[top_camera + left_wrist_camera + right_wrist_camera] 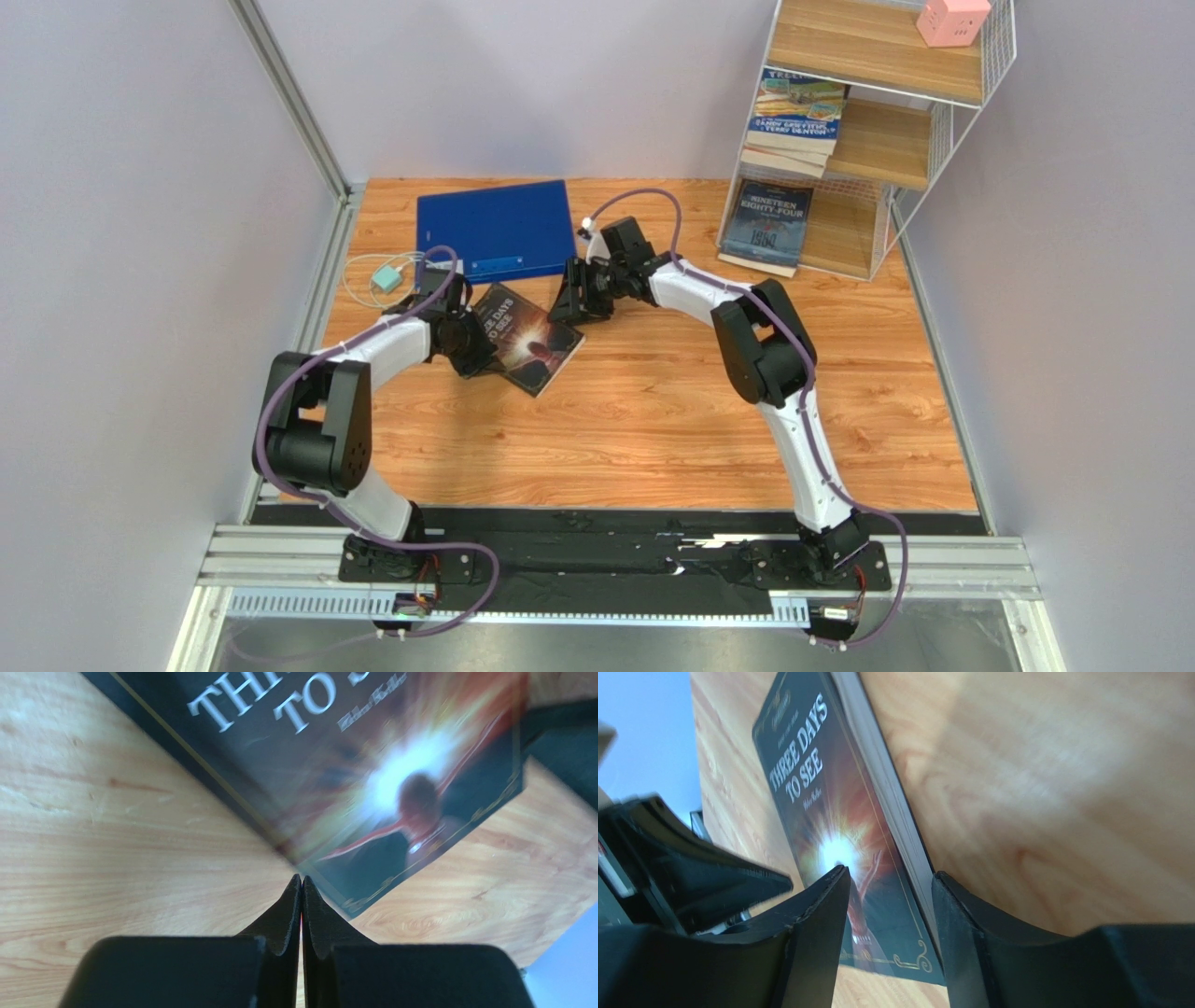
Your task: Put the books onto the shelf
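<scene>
The dark book "Three Days to See" (530,336) lies flat on the wooden counter (673,406), front cover up. It is not on the shelf yet. It sits just in front of a big blue binder (494,228), between the two arms.

The left end effector (301,879) is squeezed tight, with its two fingers pressed together. Its tip sits right at the edge of the book, near one corner. Nothing shows between the fingers.

The right end effector (892,875) is partly spread, with a clear gap between its fingers. It is low by the other side of the book. In its own camera, the book's end shows in that gap. It is not clear if the fingers touch the book.

The white wire shelf (856,42) stands at the far right corner. A small stack of books (797,119) lies on its middle board. The navy "Nineteen Eighty-Four" (767,224) lies flat on the bottom board. A pink box (954,20) sits on the top board.
</scene>
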You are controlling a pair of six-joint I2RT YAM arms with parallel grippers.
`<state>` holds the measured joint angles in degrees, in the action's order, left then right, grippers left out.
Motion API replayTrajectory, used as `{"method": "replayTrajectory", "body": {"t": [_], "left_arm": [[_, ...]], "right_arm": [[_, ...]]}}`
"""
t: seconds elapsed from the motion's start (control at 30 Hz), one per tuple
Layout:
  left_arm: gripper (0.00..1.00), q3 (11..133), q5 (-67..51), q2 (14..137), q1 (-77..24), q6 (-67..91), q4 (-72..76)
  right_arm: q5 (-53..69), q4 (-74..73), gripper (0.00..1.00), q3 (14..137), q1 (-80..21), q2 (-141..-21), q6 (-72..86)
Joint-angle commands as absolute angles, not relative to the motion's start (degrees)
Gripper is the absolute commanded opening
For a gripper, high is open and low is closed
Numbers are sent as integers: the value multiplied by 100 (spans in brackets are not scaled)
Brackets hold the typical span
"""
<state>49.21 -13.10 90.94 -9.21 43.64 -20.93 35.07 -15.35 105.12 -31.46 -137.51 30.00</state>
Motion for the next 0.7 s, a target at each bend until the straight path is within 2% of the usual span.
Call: {"method": "replayTrajectory", "body": {"t": [0.0,0.13,0.23,0.47,0.67], "left_arm": [[0,5396,-1046,9412,-879,4360,-2478],[0,5835,-1063,9711,-879,4184,-2777],[0,5976,-933,9800,-870,3991,-3004],[0,5599,226,9037,-484,3850,-3507],[0,5528,-395,9579,-132,3595,-3305]], "right_arm": [[3691,-1293,49,9977,-3296,-13238,2935],[3937,-783,48,9554,-3331,-13008,3173],[3763,-1001,48,9650,-3357,-13025,3068],[3665,-1072,49,9642,-3401,-13096,3067],[3674,-1081,48,9773,-3507,-13236,3085]]}}
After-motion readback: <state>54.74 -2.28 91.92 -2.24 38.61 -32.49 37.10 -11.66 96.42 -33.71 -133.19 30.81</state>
